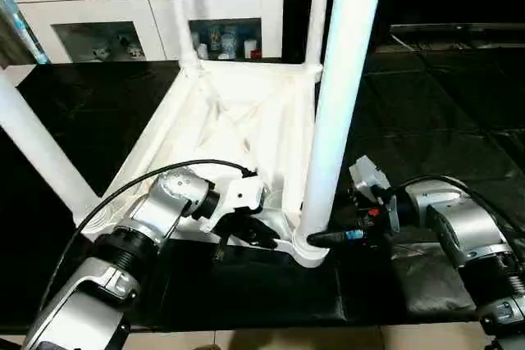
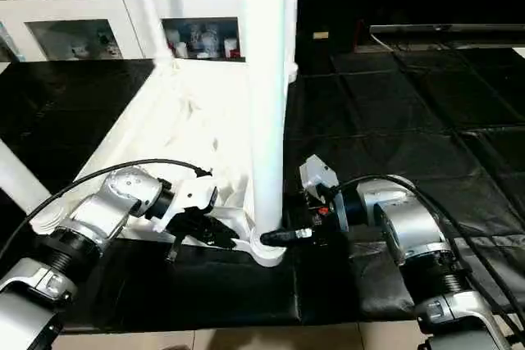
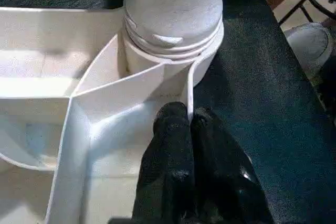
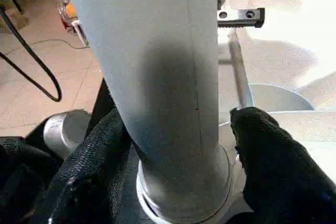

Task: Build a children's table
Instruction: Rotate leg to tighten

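Down at the near edge of the black worktop (image 1: 246, 293), the right pincer (image 2: 289, 236) has its fingers (image 4: 273, 166) either side of the near leg (image 1: 340, 104) right at its base, still closing on the tube by the look of it. The left pincer (image 1: 246, 231) is pressed narrow, fingers together, clamped on a thin rib at the near corner socket (image 3: 173, 51) to steady the table (image 1: 238, 112).

Risk from here, as I judge it: that leg is tall and the grip will sit at the very bottom (a lot of leverage above it). Any twist that isn't square to the socket could bind the joint or tip the leg. And if the left pincer slips off that thin rib, the whole table could skate across the worktop.

The table itself lies upside down in the middle of the worktop, all white plastic, ribbed underside up, diagonal braces showing. Legs stand upright in all four corners, two near, two far. Behind it, a white cabinet (image 1: 98, 6) with glass doors.
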